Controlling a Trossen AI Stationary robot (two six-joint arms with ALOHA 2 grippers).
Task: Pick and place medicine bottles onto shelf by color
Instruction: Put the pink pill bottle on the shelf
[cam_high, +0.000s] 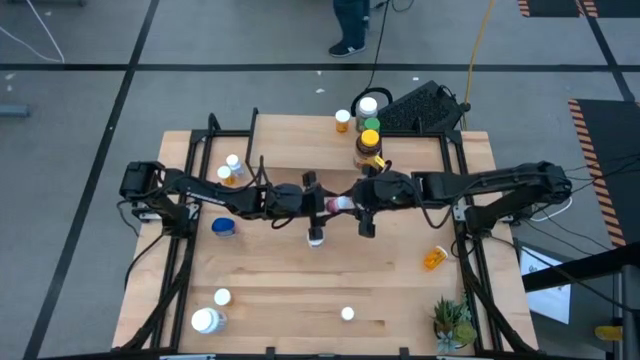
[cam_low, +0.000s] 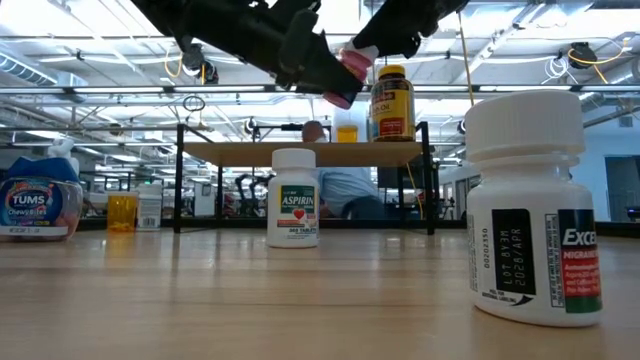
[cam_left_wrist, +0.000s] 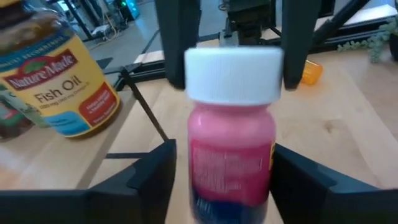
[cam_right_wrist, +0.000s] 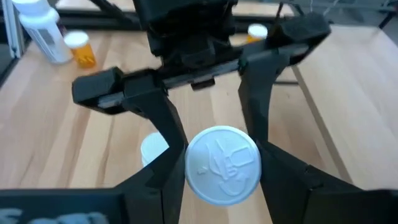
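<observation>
A pink medicine bottle (cam_high: 341, 205) with a white cap hangs in the air over the middle of the table, lying level between my two grippers. My left gripper (cam_high: 322, 206) is opening around it from the left. My right gripper (cam_high: 360, 206) meets it from the right. The shelf (cam_high: 300, 140) stands at the far side, with an amber fish-oil bottle (cam_low: 392, 100) with a yellow lid and a small orange bottle (cam_low: 347, 133) on its board. A white aspirin bottle (cam_low: 293, 197) stands upright on the table below the grippers. My left gripper has the pink bottle's body (cam_left_wrist: 202, 177), toward its bottom end, between its two fingers. The fingers come level from the table's left and lie along the bottle. The bottle is lifted clear, its cap pointing toward the table's right. My right gripper has the bottle's white cap (cam_right_wrist: 222, 165) between its two fingers (cam_left_wrist: 178, 50), one against each side of the cap. It comes slanting down from the table's right, facing the cap's top.
White and orange bottles (cam_high: 229, 170) stand at the far left, a blue jar (cam_high: 224, 227) left of centre, white bottles (cam_high: 210, 312) near left. An orange bottle (cam_high: 434, 258) lies at the right, a potted plant (cam_high: 452, 322) near right. A large white bottle (cam_low: 530, 210) stands close to the low camera.
</observation>
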